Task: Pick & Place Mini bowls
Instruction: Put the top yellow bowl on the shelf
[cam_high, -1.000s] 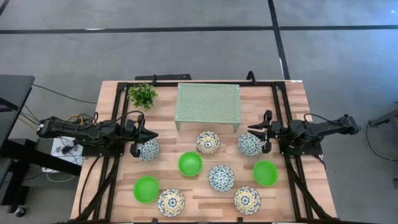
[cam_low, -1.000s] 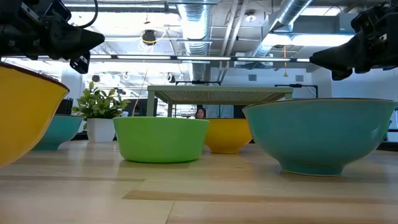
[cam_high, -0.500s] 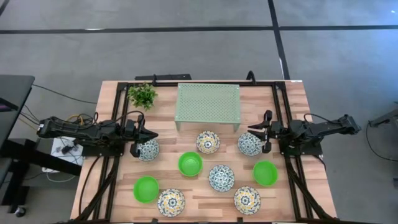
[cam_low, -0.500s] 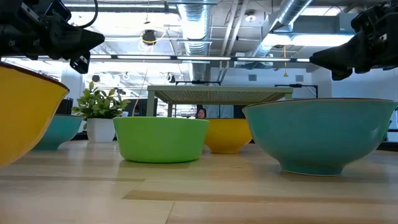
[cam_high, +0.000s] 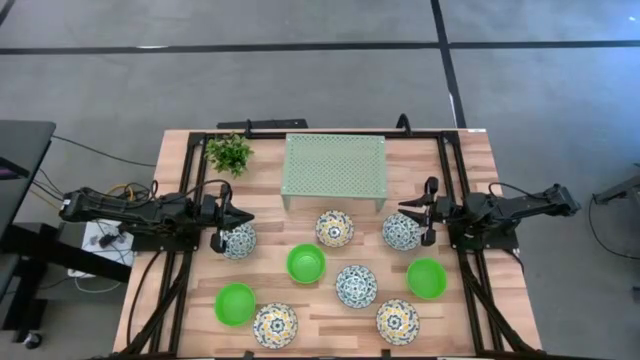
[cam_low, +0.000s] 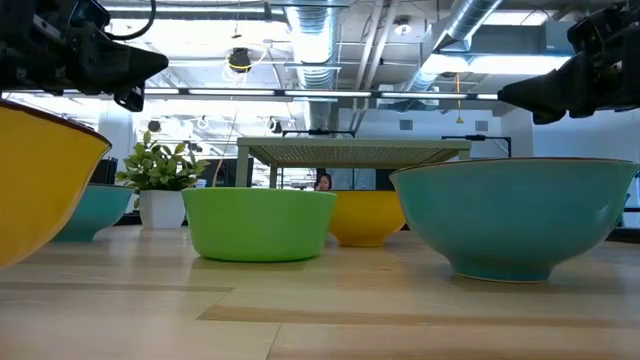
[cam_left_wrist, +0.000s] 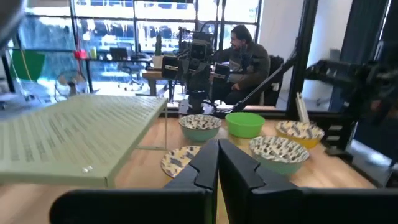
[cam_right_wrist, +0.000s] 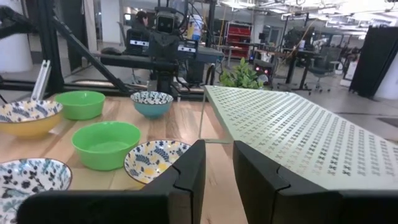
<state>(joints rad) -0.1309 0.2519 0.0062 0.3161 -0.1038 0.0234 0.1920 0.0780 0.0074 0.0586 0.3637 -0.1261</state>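
Mini bowls (cam_high: 305, 263): 9 spread over the table (cam_high: 470, 170) in the lower half of the high view, below the rack (cam_high: 334, 167), none on it yet. Left gripper (cam_high: 243, 218) at mid left, fingers pressed together, empty, tip just above a blue-white bowl (cam_high: 238, 240). Right gripper (cam_high: 410, 209) at mid right, fingers slightly apart, holding nothing, beside another blue-white bowl (cam_high: 401, 231). Each arm's nearest bowl sits just below its tip; both look equally near. Plant (cam_high: 229, 153) upper left.
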